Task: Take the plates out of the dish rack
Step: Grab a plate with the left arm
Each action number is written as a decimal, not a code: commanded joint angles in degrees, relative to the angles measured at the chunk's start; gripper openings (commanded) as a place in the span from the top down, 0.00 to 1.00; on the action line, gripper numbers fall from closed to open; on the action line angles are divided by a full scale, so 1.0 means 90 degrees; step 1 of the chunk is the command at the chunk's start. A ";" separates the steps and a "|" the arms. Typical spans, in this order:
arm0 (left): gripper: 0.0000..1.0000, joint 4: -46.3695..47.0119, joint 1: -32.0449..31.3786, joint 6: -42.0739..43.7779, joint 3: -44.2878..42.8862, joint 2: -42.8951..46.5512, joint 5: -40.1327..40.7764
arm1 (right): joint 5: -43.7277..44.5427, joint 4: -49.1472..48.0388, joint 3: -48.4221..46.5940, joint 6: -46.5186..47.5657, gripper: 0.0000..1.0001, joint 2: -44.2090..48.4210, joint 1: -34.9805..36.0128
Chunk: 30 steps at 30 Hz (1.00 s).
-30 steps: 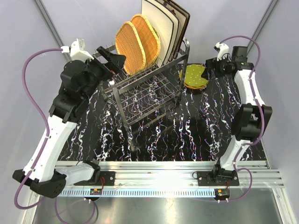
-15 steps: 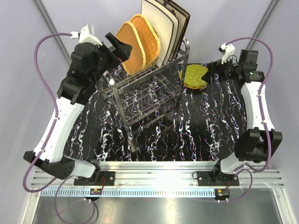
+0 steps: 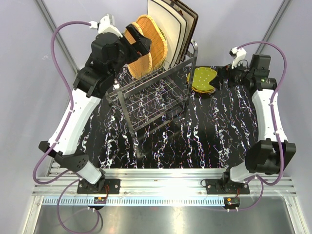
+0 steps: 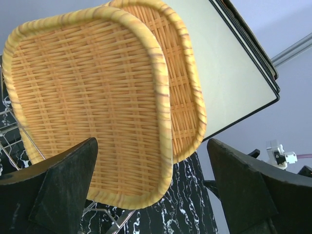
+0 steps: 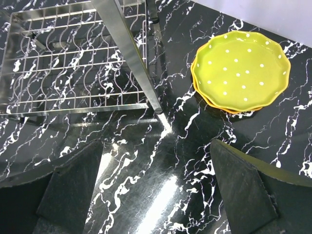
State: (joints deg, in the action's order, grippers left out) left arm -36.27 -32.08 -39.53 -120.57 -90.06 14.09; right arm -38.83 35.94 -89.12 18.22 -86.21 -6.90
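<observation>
The dish rack (image 3: 151,97) stands mid-table, and its top tier holds two upright wicker plates (image 3: 148,44) with large cream square plates (image 3: 170,27) behind them. My left gripper (image 3: 140,40) is open at the front wicker plate (image 4: 87,112), whose edge lies between my fingers (image 4: 58,187) without touching them. Behind it stand the second wicker plate (image 4: 185,92) and a cream plate (image 4: 234,68). A green dotted plate (image 5: 241,68) rests on an orange one (image 5: 229,109) on the table right of the rack (image 5: 87,63). My right gripper (image 5: 156,195) hangs open and empty over the table near the green plate (image 3: 202,79).
The black marbled table (image 3: 195,136) lies in front of and to the right of the rack. The rack's lower tier (image 5: 58,73) holds nothing. Grey walls close the back and both sides, and a metal rail (image 3: 165,178) runs along the near edge.
My left arm has risen and swung right, bringing its open gripper up to the front wicker plate. My right arm has risen a little, its gripper still near the green plate.
</observation>
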 commanded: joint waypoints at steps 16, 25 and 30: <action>0.25 -0.0765 -0.1103 0.1813 -0.1856 -0.1311 0.2944 | -0.0432 -0.0585 0.0195 -0.0442 0.00 0.0536 0.0044; 0.45 -0.0589 -0.1260 0.2487 -0.1915 -0.1663 0.3444 | -0.0617 -0.0595 0.0059 -0.0618 0.00 0.0644 0.0053; 0.63 -0.0287 -0.1387 0.2809 -0.1964 -0.1644 0.3600 | -0.0676 -0.0634 0.0039 -0.0735 0.00 0.0712 0.0053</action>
State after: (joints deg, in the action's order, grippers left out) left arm -43.31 -43.59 -17.91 -135.28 -105.21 42.78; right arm -43.07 32.45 -87.48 12.97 -82.35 -6.85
